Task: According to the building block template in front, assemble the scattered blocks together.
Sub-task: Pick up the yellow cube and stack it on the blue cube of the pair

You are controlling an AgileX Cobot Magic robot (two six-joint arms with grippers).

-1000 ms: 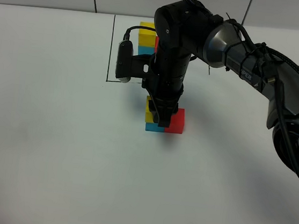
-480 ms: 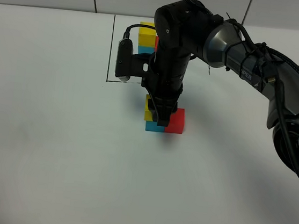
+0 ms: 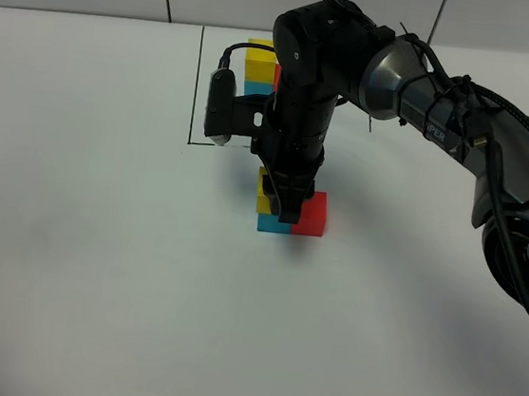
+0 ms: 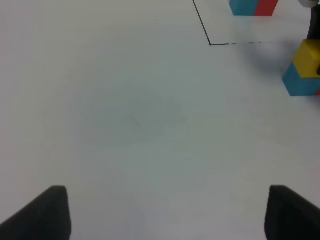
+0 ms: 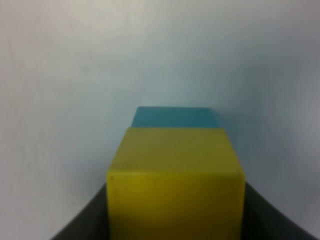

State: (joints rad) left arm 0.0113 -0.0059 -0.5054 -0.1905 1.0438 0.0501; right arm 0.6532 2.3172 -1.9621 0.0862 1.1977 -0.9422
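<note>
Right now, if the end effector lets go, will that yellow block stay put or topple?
Probably stays: the yellow block looks flat-sided and sits squarely on the blue block. It seems rigid and light, so a sideways nudge might slide it off.

- The right arm [image 3: 447, 104] carries white lettering on its dark casing, seen from the high camera; only the letters "PER" can be read, the start being hidden behind cables.
- Nothing else is legible: no words, numbers or signs show on the blocks [image 3: 291, 213], the bench [image 3: 94, 265] or in either wrist view.
</note>
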